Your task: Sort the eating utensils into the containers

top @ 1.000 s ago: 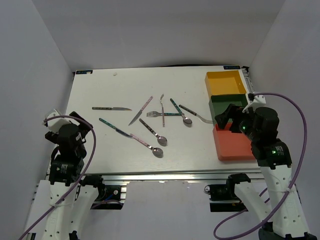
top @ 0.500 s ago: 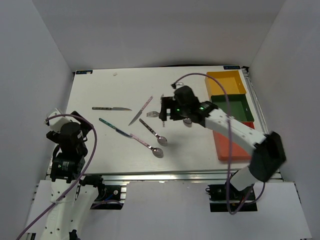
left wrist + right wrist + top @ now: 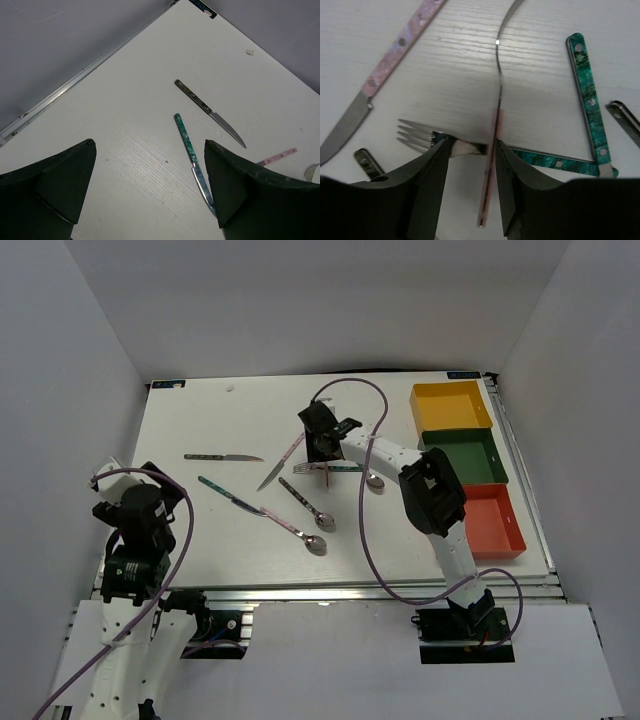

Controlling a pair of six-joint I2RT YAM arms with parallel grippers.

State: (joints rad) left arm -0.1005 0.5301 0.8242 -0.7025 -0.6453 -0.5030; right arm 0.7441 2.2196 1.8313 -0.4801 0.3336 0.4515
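Your right arm reaches out over mid-table. Its pincer (image 3: 472, 144) is down at the table (image 3: 200, 410), fingers partway apart and straddling the pink-handled utensil (image 3: 489, 172). That handle runs up the gap, close against the finger on the wrist view's right. The other finger stands off it, so nothing is pinched. The utensil's head is partly cut off at the top of the wrist view. The teal-handled fork (image 3: 414, 132) crosses the same gap sideways, with its tines poking out past the finger on that view's left. The pink-handled knife (image 3: 395, 55) lies diagonally just beyond, and another teal-handled piece (image 3: 587, 100) lies off to the side.

Your left pincer (image 3: 150, 152) is spread wide with nothing in it, hanging over the table's near left part. Ahead of it lie the dark-handled knife (image 3: 207, 112) and the teal-handled knife (image 3: 187, 145), close together but not touching.

The nearer spoon (image 3: 314, 543) and the farther spoon (image 3: 322, 521) lie toward the front of centre.

The bins stand in a row along the right edge: the yellow bin (image 3: 452, 405) is farthest, the dark green bin (image 3: 462, 455) is in the middle and the red-orange bin (image 3: 490, 520) is nearest. Every utensil you can see lies on the table.
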